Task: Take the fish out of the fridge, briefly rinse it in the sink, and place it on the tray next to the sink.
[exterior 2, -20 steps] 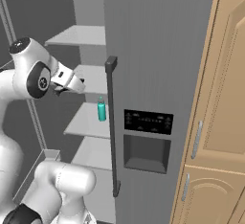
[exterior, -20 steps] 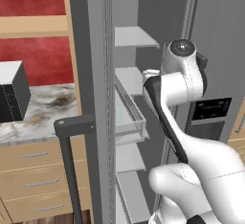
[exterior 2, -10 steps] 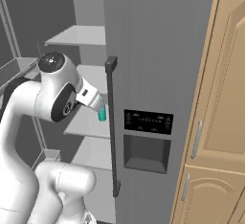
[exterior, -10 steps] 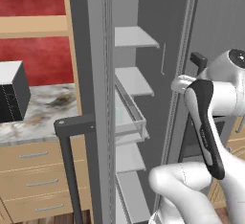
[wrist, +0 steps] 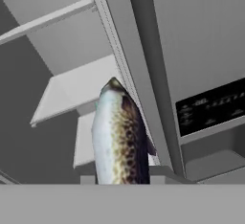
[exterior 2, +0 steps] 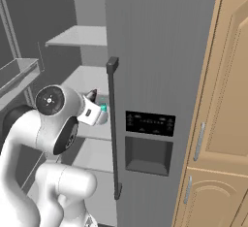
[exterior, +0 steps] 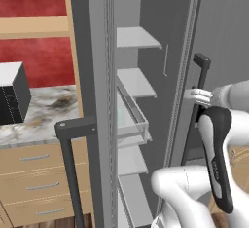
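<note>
One fish (wrist: 118, 137) clamped in gripper (exterior 2: 92, 108), jaws narrowed on its body, head end pointing away from hand toward fridge (exterior 2: 160, 51) shelves. Held just outside open fridge, beside closed door's bar handle (exterior 2: 113, 129). Step in hand, judged: getting fish clear of fridge; rinse and tray steps not yet done. Next move calls for swinging arm away from door edge without clipping handle, then driving base over to sink. Hand view gives speckled brown-and-pale fish close up, plus dispenser panel (wrist: 210, 106) to one side. Right base view gives only a dark tip poking past hand, with a small teal item (exterior 2: 103, 108) just behind. Left base view gives wrist at door edge, clear drawer (exterior: 131, 120), counter (exterior: 44, 110) with dark box (exterior: 12, 93); fish itself not made out there.
</note>
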You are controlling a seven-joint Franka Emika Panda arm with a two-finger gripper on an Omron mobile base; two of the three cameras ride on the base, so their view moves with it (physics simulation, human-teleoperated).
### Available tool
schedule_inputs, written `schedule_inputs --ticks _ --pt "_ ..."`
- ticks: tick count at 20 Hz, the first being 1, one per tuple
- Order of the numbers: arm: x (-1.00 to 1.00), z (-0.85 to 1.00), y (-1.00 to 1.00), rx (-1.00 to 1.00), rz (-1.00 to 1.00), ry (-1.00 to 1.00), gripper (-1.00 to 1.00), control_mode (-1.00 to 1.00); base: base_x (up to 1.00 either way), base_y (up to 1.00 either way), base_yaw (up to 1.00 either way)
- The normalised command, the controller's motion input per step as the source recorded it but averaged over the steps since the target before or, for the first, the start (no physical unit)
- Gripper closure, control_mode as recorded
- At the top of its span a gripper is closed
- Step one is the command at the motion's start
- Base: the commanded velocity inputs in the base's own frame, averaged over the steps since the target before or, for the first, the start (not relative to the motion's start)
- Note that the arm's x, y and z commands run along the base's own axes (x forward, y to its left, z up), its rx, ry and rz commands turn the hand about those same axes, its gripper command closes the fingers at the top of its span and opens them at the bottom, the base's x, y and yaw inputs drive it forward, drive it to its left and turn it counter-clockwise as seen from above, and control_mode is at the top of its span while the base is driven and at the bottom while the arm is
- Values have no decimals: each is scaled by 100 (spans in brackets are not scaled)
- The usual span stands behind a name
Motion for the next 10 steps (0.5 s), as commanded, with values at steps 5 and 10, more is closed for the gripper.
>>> schedule_inputs --ticks 5,10 --pt "-29 -12 1 0 3 2 100 100 -60 0 22" --pt "0 0 0 0 0 0 100 100 -100 0 45"
